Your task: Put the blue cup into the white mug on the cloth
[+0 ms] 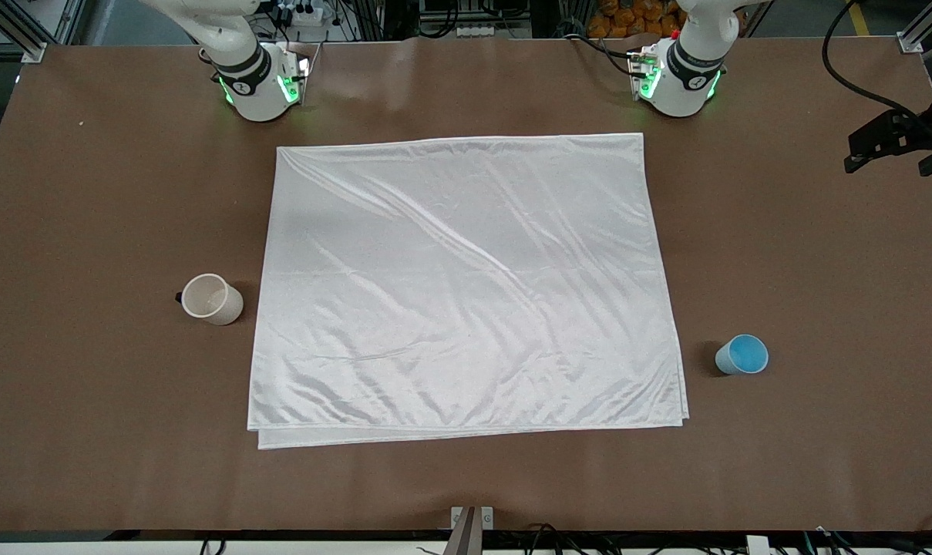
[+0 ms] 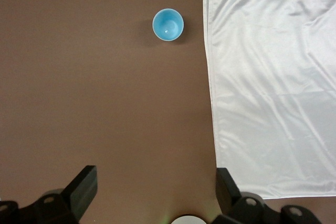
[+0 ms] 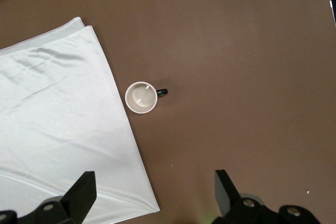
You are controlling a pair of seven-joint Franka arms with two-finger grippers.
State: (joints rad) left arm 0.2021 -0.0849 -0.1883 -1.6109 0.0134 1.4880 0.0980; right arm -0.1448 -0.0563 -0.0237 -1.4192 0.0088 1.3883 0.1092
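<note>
A shiny, wrinkled white fabric cloth (image 1: pixel 466 285) lies folded double on the brown table (image 1: pixel 95 432). Off the cloth, the handleless light-blue cup (image 1: pixel 741 354) stands toward the left arm's end and the cream-white, black-handled mug (image 1: pixel 212 299) toward the right arm's. Left gripper (image 2: pixel 156 195) and right gripper (image 3: pixel 155 195) hang spread wide and empty above the table. Base lettering is perhaps illegible.

You've got a shiny, satin-looking white fabric cloth (image 1: pixel 466 285) full of wrinkles, lying on a matt brown worktop (image 1: pixel 805 254) that looks smooth. The white mug (image 1: pixel 213 299) looks matt cream with a black handle, and the blue cup (image 1: pixel 742 354) has a smooth, plasticky look.
</note>
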